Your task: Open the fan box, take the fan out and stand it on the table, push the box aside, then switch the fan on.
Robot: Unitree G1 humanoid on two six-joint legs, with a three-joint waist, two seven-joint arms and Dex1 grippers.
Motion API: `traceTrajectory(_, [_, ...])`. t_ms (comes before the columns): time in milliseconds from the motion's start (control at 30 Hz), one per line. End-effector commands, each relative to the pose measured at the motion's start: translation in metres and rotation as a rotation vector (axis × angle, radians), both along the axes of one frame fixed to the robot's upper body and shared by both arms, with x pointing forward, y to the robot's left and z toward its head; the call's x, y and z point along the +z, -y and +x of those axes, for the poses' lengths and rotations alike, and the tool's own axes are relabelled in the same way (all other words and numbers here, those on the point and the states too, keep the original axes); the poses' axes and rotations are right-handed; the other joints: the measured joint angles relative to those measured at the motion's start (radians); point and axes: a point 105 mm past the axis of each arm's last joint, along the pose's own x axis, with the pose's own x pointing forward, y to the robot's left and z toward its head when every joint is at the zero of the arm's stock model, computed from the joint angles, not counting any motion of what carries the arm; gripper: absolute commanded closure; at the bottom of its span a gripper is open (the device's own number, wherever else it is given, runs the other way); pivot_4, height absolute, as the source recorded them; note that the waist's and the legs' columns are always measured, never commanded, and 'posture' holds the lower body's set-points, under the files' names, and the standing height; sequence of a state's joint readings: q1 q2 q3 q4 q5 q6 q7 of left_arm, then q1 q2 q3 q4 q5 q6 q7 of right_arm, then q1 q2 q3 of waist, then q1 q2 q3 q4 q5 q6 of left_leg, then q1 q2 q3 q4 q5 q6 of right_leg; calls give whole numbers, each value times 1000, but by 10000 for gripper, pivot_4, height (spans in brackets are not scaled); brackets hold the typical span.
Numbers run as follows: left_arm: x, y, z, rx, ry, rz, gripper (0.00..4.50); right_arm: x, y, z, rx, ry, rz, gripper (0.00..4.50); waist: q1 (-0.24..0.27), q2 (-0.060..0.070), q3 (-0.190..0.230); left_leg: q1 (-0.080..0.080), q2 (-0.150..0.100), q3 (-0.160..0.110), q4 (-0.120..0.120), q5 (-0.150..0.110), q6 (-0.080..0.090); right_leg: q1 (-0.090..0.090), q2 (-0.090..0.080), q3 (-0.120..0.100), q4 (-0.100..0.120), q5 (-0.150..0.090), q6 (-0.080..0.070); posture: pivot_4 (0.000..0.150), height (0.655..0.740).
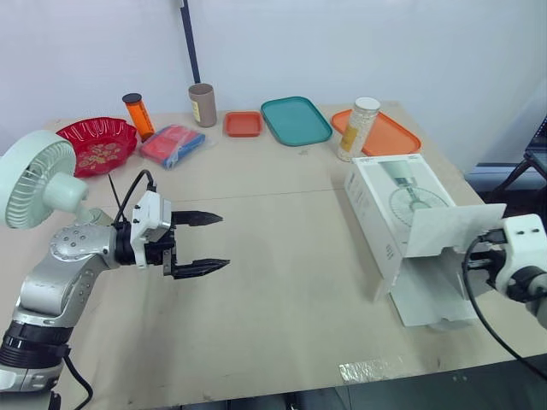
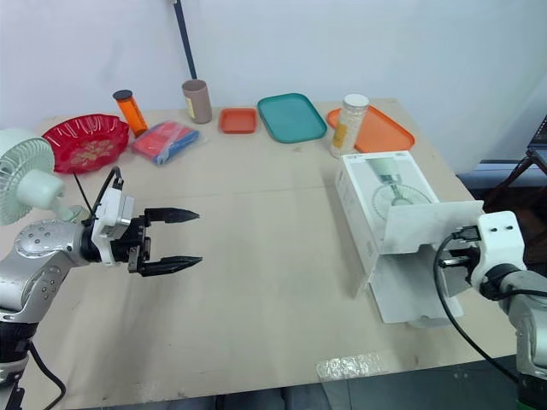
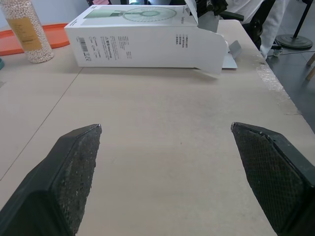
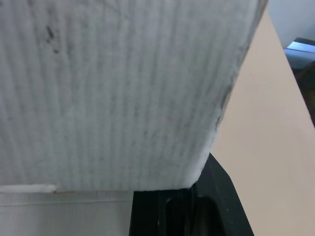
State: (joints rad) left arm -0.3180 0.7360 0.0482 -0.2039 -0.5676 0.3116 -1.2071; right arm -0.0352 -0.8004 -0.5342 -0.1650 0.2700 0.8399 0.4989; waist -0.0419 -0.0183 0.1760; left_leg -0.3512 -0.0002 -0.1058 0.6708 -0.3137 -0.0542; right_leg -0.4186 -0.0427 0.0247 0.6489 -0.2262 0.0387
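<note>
The white fan (image 1: 34, 179) stands upright on the table's far left. Its white box (image 1: 389, 192) lies flat on the right side, with the end flap (image 1: 449, 226) lifted toward the front edge. My left gripper (image 1: 222, 241) hovers open over bare table just right of the fan, holding nothing and pointing at the box (image 3: 133, 37). My right gripper (image 1: 480, 250) sits at the right edge of the raised flap (image 4: 113, 93), mostly in plain view.
Along the back stand a red bowl (image 1: 98, 143), an orange bottle (image 1: 137, 115), a blue-red packet (image 1: 173, 145), a brown cup (image 1: 202, 104), a small orange tray (image 1: 243, 124), a teal tray (image 1: 295, 120), a bead jar (image 1: 359, 128) and an orange tray (image 1: 385, 132). Open tabletop lies between fan and box.
</note>
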Motion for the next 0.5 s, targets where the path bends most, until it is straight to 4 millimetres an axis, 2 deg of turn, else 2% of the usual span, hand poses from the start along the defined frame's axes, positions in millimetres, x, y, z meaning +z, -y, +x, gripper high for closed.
traceTrajectory(33, [7,-1,-3,2,40,-1,0,2,12,-6,-35,-1,-12,44900,0,0,0,0,0,0,0,0,0,0,0,0,0,0,0,1500,7400])
traceTrajectory(200, [6,0,-4,6,40,-6,0,-3,21,-8,-52,-16,-27,44900,1,0,0,0,0,0,0,0,0,1,0,0,0,0,0,1500,7400])
traceTrajectory(500, [6,0,-5,9,42,-4,0,1,37,-1,-47,-29,-77,44900,4,0,-1,2,0,0,0,0,0,3,0,1,-1,0,1,1500,7400])
